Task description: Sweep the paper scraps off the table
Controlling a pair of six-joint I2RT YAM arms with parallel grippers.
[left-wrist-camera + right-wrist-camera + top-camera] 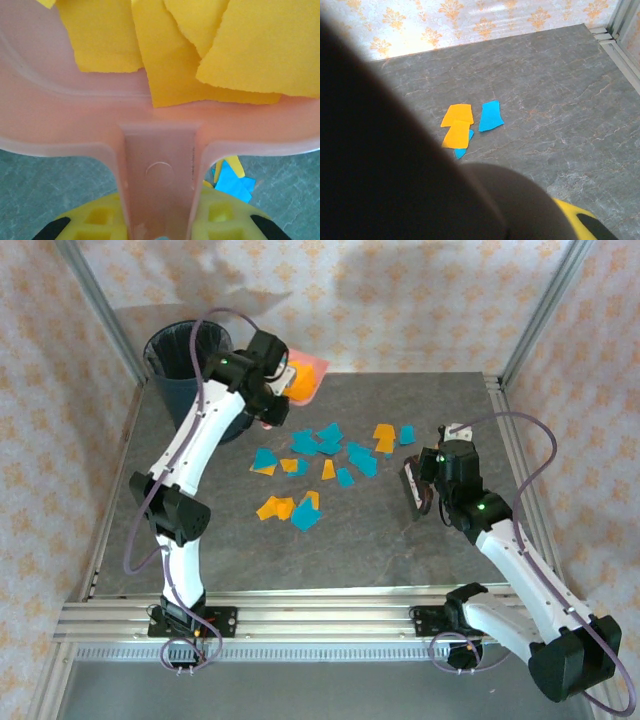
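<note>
Scraps are held in the dustpan pinched by the left tool; if tilted early, they may be spilled.

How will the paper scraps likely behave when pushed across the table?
The paper scraps look thin and flat, so probably very light and floppy. On the smooth table they should slide easily, though overlapping pieces may ride over one another.

The dustpan is smooth, translucent pink plastic with a soft sheen. The paper scraps are matt, with rough torn edges. The table looks like dull veined stone; its rails are ribbed bare metal. The bin is dark ribbed plastic.
</note>
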